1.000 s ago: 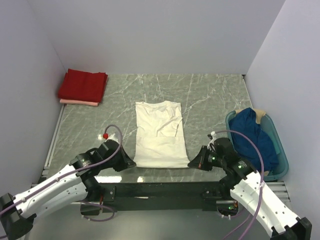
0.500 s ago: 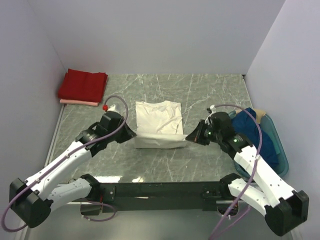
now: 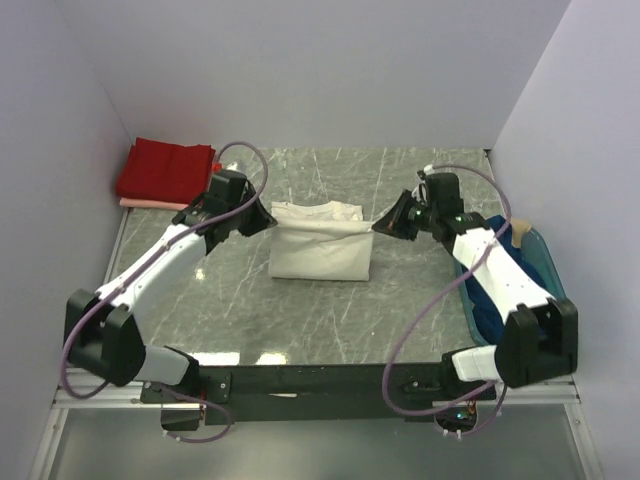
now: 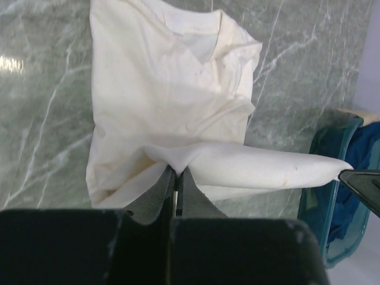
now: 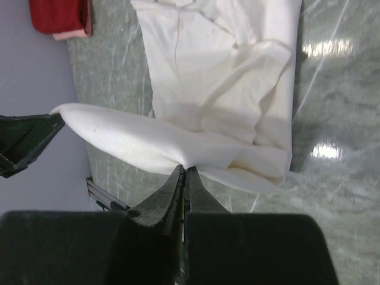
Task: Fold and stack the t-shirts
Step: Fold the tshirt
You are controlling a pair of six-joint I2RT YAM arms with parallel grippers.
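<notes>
Hauled the near hem of the cream-white t-shirt point(image 3: 320, 258) off the table's point(image 3: 300, 330) near edge and up toward the collar over the last second. So, mid-fold: bottom half going over top half (sleeves seemingly tucked in already, judging by the narrow shape).

Working outward from the near edge: nothing but marble first, then the doubled-over shirt in the middle of the table. Pinched tight on one hem corner each, the left gripper point(image 3: 268, 222) and right gripper point(image 3: 378, 226), both clamped fully down on the cloth, with the hem stretched between them and held up over the collar end. Over by the right edge, a dark blue t-shirt point(image 4: 362, 145) slumped in the teal basket point(image 4: 310, 202), not folded yet. Way back in the far left corner, a red t-shirt point(image 3: 165, 170) folded on top of a pale pink t-shirt point(image 3: 155, 204).

Next up, probably: lower the hem flat onto the collar end, keep both corners level, then let go. Otherwise likely a crooked fold.
</notes>
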